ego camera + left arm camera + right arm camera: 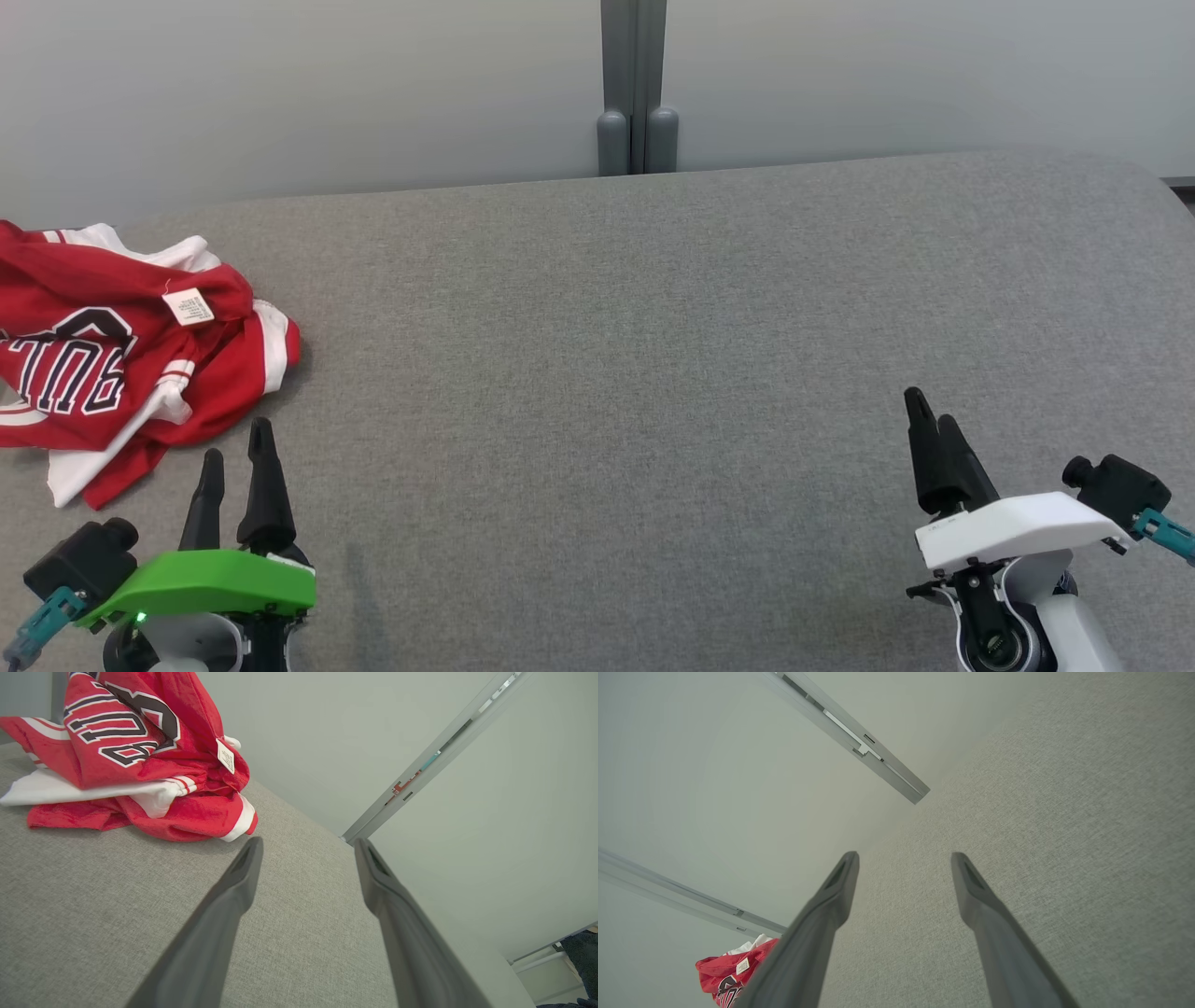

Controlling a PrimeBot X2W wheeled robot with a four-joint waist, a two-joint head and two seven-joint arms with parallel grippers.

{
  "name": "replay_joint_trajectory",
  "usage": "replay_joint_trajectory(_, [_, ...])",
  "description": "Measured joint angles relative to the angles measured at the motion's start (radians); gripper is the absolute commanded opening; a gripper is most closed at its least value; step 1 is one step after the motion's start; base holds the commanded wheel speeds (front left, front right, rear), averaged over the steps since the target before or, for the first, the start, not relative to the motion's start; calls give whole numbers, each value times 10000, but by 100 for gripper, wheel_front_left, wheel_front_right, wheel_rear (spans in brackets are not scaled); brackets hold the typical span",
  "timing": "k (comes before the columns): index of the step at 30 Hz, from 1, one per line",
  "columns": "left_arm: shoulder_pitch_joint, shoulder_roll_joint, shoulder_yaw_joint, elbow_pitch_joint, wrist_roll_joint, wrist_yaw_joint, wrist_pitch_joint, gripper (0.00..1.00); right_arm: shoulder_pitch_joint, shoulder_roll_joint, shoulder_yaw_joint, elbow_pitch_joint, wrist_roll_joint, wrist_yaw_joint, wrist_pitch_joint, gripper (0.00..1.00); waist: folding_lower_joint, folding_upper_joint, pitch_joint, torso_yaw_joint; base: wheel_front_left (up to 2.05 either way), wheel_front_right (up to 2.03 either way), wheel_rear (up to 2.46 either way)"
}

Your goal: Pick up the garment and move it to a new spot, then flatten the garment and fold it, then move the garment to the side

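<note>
Head view showed a red and white jersey (121, 364) with black and white lettering lying crumpled at the far-left part of the grey fabric surface (635, 373), partly cut off by the picture's left edge. A small white label (189, 306) lay face up on top of its folds. The left gripper (237, 439), with its green housing, was over the surface's near-left part, just short of the jersey's near hem and not touching it. Its two dark fingers stood apart and held nothing. The right gripper (931, 407), with its white housing, was over the surface's near-right part, well apart from the jersey. Its fingers overlapped from this angle, so their gap was hard to read there. A grey post (635, 84) rose against the pale wall (280, 93) behind the middle of the surface's far edge.

Left wrist view looked along that gripper's spread, empty fingers. The jersey was heaped on the surface just beyond the tip of the left-hand finger, its label hanging on the side nearest the fingers, and bare surface lay under both fingers.

Right wrist view showed that gripper's fingers wide apart and empty above bare surface. The jersey was a small red patch at the surface's far end, half hidden behind one finger.
</note>
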Motion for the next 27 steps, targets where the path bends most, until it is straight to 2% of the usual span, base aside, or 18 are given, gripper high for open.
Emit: replay_joint_trajectory(27, [-30,245,-286,291,3068,462,-759,100,-105,-21,347,299,-3317,0,-771,100,0,0,-10,62,0,0,0])
